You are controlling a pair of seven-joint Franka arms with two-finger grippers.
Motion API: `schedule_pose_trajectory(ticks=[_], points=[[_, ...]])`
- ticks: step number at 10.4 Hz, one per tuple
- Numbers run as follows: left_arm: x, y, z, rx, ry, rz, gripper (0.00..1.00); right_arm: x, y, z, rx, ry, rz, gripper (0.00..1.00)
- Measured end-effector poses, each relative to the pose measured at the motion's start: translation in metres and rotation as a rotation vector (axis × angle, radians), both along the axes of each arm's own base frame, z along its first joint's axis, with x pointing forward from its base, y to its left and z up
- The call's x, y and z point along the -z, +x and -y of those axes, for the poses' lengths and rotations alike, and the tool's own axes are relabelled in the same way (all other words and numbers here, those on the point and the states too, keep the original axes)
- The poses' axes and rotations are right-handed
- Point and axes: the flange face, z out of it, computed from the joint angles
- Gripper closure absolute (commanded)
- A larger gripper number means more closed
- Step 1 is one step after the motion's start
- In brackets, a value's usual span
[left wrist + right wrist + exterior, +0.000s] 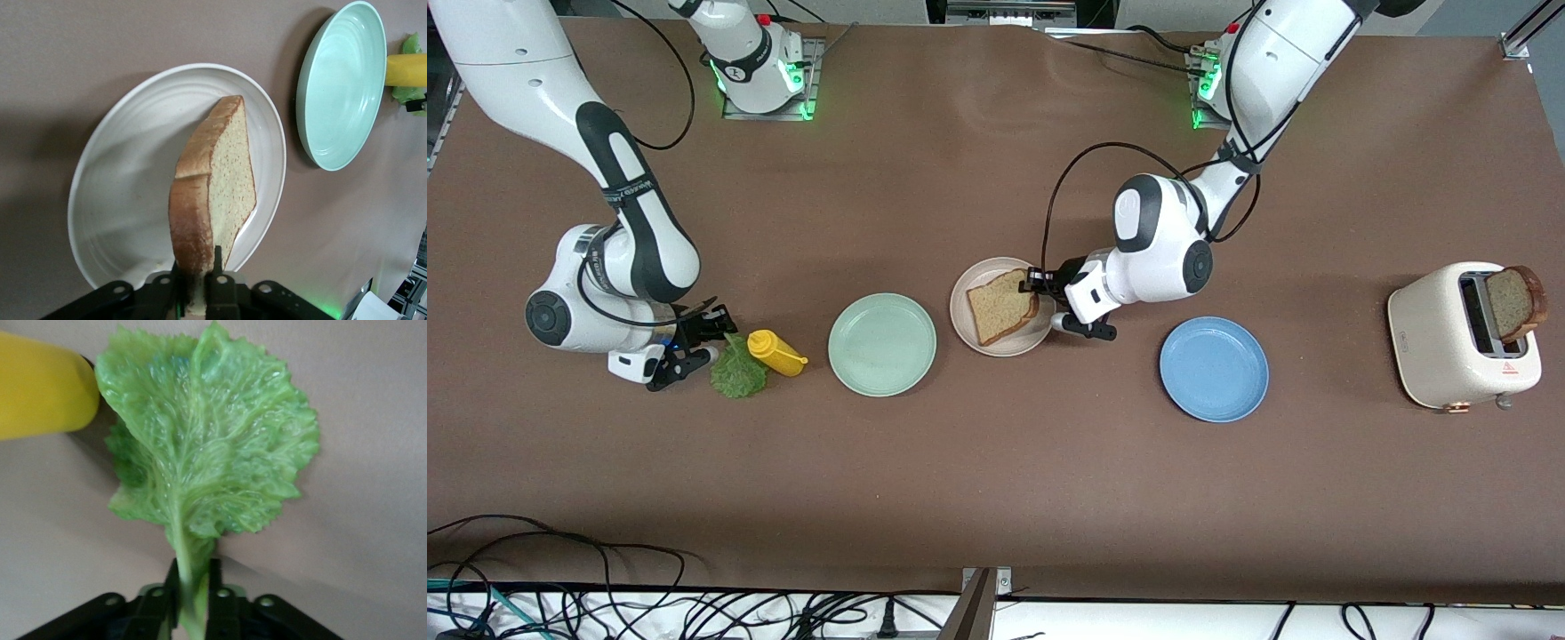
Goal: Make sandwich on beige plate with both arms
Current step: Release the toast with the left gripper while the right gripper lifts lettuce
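Observation:
My left gripper (1040, 298) is shut on the crust edge of a brown bread slice (1001, 306) and holds it tilted over the beige plate (967, 320). In the left wrist view the slice (213, 193) stands on edge over the plate (120, 193), pinched at the gripper (195, 280). My right gripper (710, 342) is shut on the stem of the green lettuce leaf (738, 372), low by the table. The right wrist view shows the leaf (207, 447) lying on the table with its stem in the gripper (193, 587). A second bread slice (1516, 302) sticks out of the toaster (1458, 347).
A yellow squeeze bottle (775, 352) lies beside the lettuce; it also shows in the right wrist view (40, 393). A mint-green plate (882, 343) sits between the bottle and the beige plate. A blue plate (1214, 368) lies toward the left arm's end. Cables run along the front edge.

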Motion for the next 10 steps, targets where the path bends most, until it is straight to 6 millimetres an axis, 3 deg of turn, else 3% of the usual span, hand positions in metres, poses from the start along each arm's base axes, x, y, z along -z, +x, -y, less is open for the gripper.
schedule_pose_trajectory(ticks=[3, 7, 10], points=[[-0.01, 0.023, -0.02, -0.05, -0.007, 0.025, 0.0, -0.033, 0.019, 0.007, -0.001, 0.008, -0.021, 1.0], [-0.018, 0.05, -0.067, -0.098, -0.017, 0.014, 0.0, -0.114, 0.045, 0.039, 0.019, 0.006, -0.037, 1.0], [-0.031, 0.069, -0.115, -0.029, 0.054, 0.034, 0.0, -0.188, 0.051, 0.041, 0.039, 0.002, -0.018, 1.0]])
